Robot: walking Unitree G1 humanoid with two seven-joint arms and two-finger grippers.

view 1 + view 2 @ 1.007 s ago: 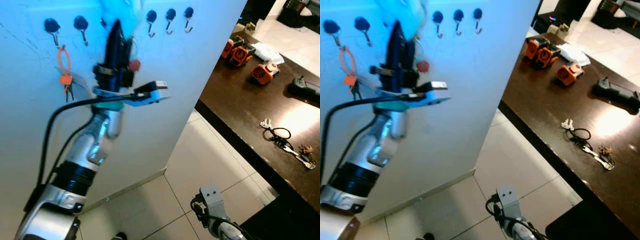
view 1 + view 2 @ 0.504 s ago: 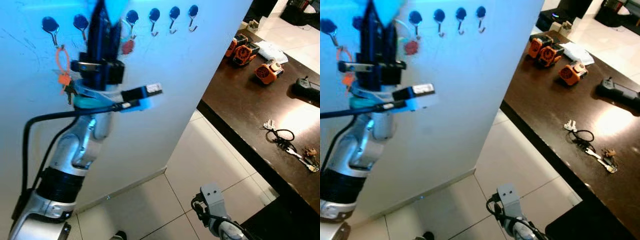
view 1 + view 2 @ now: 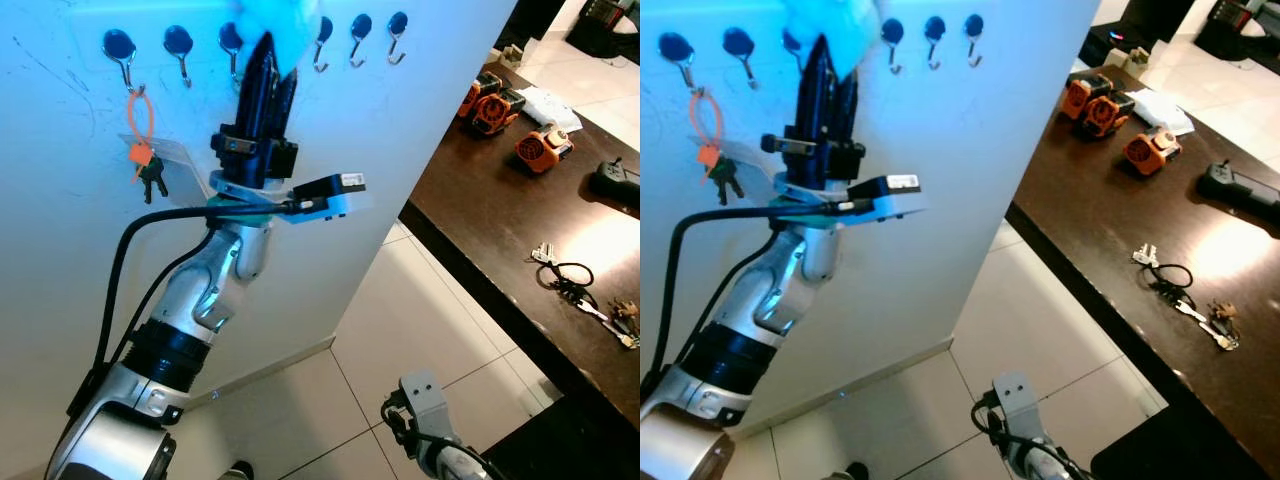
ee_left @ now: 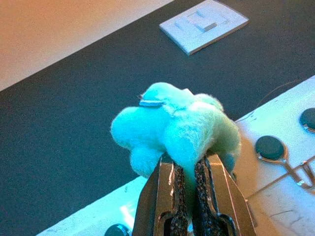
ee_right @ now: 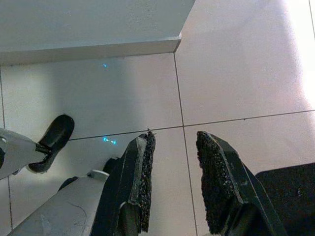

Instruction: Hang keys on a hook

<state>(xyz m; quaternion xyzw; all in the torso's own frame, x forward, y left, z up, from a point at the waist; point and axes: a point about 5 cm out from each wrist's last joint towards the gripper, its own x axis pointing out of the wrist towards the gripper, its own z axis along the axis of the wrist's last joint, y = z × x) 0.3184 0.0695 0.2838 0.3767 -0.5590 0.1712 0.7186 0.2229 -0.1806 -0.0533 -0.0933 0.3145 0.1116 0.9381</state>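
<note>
My left gripper [image 3: 268,52] is raised against the white wall panel [image 3: 330,130], shut on a teal fluffy key fob [image 4: 172,125] that bulges above its fingertips [image 4: 170,169]. The fob [image 3: 275,20] sits level with a row of dark-capped hooks [image 3: 322,38], between the third hook [image 3: 231,40] and the one to its right. Any keys under the fob are hidden by the fingers. An orange-tagged key bunch [image 3: 140,140] hangs from the first hook [image 3: 120,48]. My right gripper [image 5: 174,162] hangs low over the floor tiles, open with nothing between its fingers.
A dark brown table [image 3: 480,210] stands to the right, carrying another key bunch [image 3: 572,290], orange tools [image 3: 492,105] and a black device [image 3: 615,180]. Pale floor tiles [image 3: 400,320] lie between wall panel and table. A shoe [image 5: 51,140] shows on the floor.
The left gripper with the teal fob has moved right along the hook row from half a second ago. A red tag that showed beside it is no longer seen. The right arm is unchanged.
</note>
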